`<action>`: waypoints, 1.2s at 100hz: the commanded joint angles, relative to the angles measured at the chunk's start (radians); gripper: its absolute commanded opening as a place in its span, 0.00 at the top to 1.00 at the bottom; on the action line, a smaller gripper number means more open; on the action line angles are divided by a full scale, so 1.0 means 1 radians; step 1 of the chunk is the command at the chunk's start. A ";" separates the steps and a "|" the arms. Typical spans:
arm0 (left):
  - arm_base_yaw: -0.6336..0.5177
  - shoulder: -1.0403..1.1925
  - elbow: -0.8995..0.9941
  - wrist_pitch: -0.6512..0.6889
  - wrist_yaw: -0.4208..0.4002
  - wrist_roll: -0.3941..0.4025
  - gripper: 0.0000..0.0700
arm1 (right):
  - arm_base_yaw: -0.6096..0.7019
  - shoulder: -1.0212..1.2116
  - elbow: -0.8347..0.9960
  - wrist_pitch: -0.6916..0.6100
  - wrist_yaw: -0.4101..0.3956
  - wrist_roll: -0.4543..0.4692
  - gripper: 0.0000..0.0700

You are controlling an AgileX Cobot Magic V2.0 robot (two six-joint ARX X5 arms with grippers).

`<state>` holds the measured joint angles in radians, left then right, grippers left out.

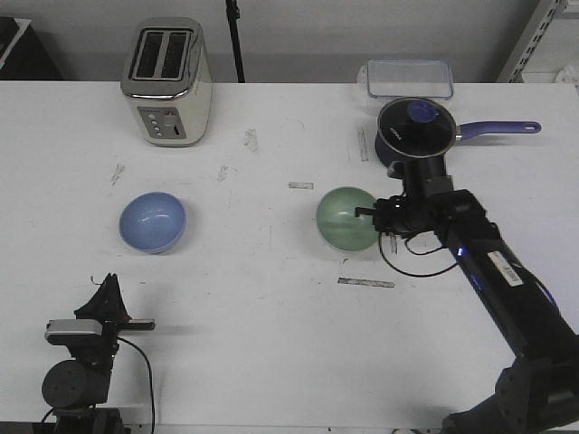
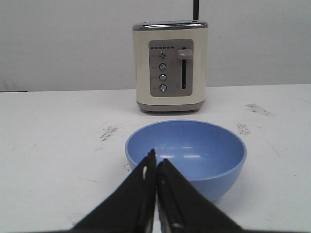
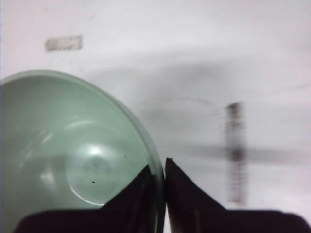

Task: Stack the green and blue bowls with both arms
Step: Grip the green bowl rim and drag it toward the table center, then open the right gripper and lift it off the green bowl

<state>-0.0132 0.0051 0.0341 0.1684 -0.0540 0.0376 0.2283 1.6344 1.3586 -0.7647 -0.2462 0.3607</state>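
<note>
Right wrist view gives you the clearest read: your right gripper [image 3: 161, 167] has its two black fingers pinched on the rim of the green bowl [image 3: 73, 155], one finger inside the bowl and one outside, with the thin wall between them. In the front view that same right gripper [image 1: 369, 214] sits at the bowl's right edge, and the green bowl [image 1: 344, 219] appears tipped, its opening turned partly toward the camera, near the middle of the white table [image 1: 271, 298]. Whether it is lifted clear of the surface, you cannot tell.

Your left gripper [image 2: 156, 162] has its fingers pressed together with nothing between them. Just beyond its tips the blue bowl [image 2: 187, 155] stands upright on the table, apart from the fingers. In the front view the blue bowl [image 1: 152, 221] lies on the left half of the table, well apart from the green one.

Behind the blue bowl stands a cream toaster [image 1: 168, 81]. Behind the right arm sits a dark saucepan [image 1: 418, 127] with a purple handle, and beyond it a clear container [image 1: 409, 77].
</note>
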 commanded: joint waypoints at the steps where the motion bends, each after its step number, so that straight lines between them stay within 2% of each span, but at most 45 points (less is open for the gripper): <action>1: 0.001 -0.002 -0.022 0.012 -0.002 -0.004 1.00 | 0.062 0.038 0.013 0.026 0.042 0.115 0.99; 8: 0.001 -0.002 -0.022 0.012 -0.002 -0.004 1.00 | 0.131 0.058 0.013 0.058 0.070 0.167 0.99; 23: 0.001 -0.002 -0.022 0.012 -0.002 -0.004 1.00 | 0.214 0.096 0.013 0.119 0.076 0.245 0.99; 35: 0.001 -0.002 -0.022 0.012 -0.002 -0.004 1.00 | 0.255 0.123 0.013 0.144 0.131 0.279 0.99; 104: 0.001 -0.002 -0.022 0.012 -0.002 -0.004 1.00 | 0.270 0.166 0.013 0.141 0.143 0.270 0.98; 110: 0.001 -0.002 -0.022 0.012 -0.002 -0.004 1.00 | 0.270 0.166 0.013 0.137 0.143 0.271 0.93; 120: 0.001 -0.002 -0.022 0.012 -0.002 -0.004 1.00 | 0.270 0.166 0.014 0.136 0.143 0.270 0.68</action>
<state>-0.0132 0.0051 0.0341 0.1684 -0.0540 0.0376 0.4908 1.7782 1.3586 -0.6323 -0.1043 0.6262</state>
